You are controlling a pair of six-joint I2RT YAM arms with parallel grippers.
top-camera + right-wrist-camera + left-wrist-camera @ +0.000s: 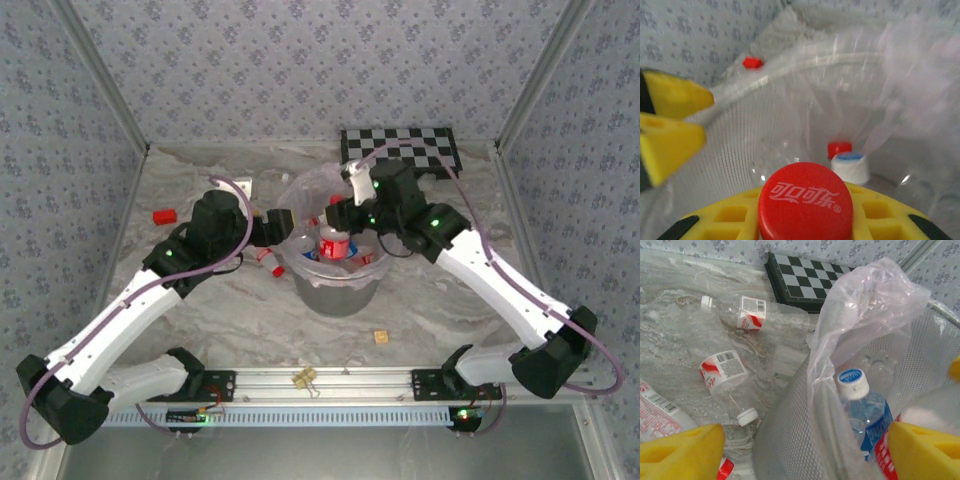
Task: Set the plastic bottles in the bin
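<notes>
clear bottles (724,371), red or blue labels; grey mesh bin (785,440).

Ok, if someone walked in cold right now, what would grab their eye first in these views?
The right pincer gripping a red-capped bottle at the mouth of the grey bin, in the middle of the table, with the left pincer open at its left rim. Then the loose bottles lying on the table beside the bin, and a blue-topped bottle already inside it.
</notes>
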